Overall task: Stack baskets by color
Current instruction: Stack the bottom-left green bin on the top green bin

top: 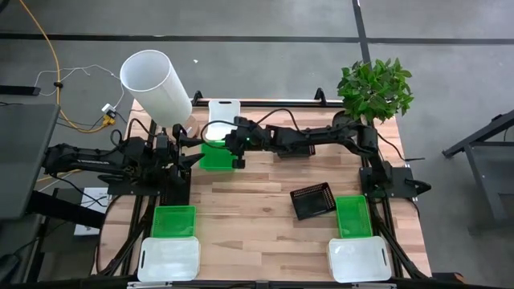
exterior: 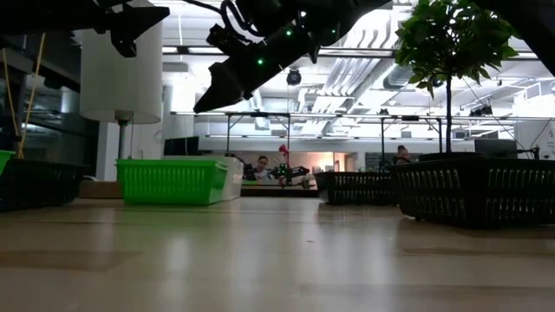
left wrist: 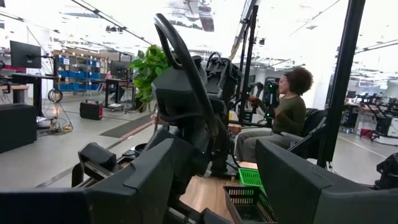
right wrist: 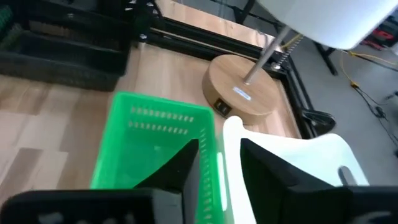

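The right arm reaches across the far side of the table, and its right claw hangs over a green basket that sits just in front of a white basket. In the right wrist view the claw's two dark fingers stand slightly apart on either side of the green basket's rim, and the white basket lies right beside it; whether the fingers touch the rim cannot be told. The left claw waits at the table's left side with its fingers spread, holding nothing.

Nearer the front, a second green basket and a second white basket lie at the left. At the right lie a black mesh basket, tilted askew, a third green basket and a third white basket. A white lamp and a potted plant stand at the far corners.
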Available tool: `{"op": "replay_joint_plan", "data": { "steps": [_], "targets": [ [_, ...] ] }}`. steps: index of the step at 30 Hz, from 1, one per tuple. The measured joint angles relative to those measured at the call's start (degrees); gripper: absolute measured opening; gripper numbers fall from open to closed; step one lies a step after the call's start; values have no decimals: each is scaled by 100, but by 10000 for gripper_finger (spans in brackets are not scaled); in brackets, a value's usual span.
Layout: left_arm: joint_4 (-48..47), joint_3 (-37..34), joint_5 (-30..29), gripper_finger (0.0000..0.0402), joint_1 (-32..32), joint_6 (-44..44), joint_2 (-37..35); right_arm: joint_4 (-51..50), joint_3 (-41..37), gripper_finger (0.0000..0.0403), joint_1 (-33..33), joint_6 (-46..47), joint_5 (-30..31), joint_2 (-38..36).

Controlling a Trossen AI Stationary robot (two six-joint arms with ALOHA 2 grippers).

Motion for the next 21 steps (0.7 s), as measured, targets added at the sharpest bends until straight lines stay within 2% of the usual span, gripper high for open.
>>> {"op": "replay_joint_plan", "data": {
  "steps": [4,7,11,14,17,21],
  "targets": [
    [-12,0,2,213,0,0,0,-367,112,141,38,-121,399,-107],
    [-58,0,3,213,-1,0,2,-1075,189,163,55,-139,655,-378],
    [-140,0,9,213,0,2,2,-2788,164,176,43,280,704,-801],
    [-139,0,9,213,0,2,4,-3507,-375,176,37,732,709,-1273],
    [-133,0,9,213,0,0,4,-3204,-1489,177,121,1104,766,-2005],
    [-91,0,9,213,0,2,4,-1672,-3138,177,398,1565,1001,-3182]
  ]
}}
